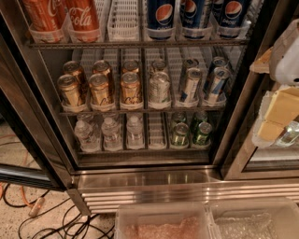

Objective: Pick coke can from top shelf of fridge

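While the tall, dark-framed, glass-doored fridge [39, 100] stood open in the camera view, the red-orange aluminium coke can [84, 18] with white script sat upright near the left end of the top shelf [140, 44] — the highest wire rack — in a clear cup-like front holder. A second coke can [44, 17] of the same kind stood just beside it on its left, in the neighbouring lane. A white slotted plastic lane [124, 18] lay between this pair and three blue Pepsi cans [161, 14] on the right of the same rack.

On the rack below, small gold-brown cans [100, 88] filled the left lanes and silver cans [160, 86] stood to their right. Lower still were clear water bottles [112, 133] and green cans [180, 133].

The robot's pale white-and-yellow gripper [279, 114] hung at the right edge of the view — outside the fridge opening, level with the middle rack and well apart from both coke cans. It was wide open.

Dark cables [46, 219] lay on the speckled floor at lower left.
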`<control>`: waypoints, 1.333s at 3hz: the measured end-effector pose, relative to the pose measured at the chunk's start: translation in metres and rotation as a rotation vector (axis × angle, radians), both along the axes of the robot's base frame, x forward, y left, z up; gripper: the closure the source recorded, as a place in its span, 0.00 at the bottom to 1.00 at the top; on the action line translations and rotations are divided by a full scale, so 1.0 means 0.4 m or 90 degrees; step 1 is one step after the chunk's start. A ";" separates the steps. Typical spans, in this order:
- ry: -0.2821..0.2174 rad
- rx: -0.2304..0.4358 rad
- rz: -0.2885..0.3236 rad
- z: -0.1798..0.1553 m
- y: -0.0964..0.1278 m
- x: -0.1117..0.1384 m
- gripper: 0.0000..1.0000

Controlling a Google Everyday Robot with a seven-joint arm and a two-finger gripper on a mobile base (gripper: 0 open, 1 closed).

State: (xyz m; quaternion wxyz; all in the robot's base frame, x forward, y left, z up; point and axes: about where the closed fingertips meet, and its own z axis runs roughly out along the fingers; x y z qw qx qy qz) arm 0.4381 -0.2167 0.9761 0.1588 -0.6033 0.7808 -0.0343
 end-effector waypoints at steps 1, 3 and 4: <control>0.000 0.000 0.000 0.000 0.000 0.000 0.00; 0.002 0.110 0.009 -0.050 0.101 0.040 0.00; 0.002 0.202 0.032 -0.053 0.241 0.091 0.00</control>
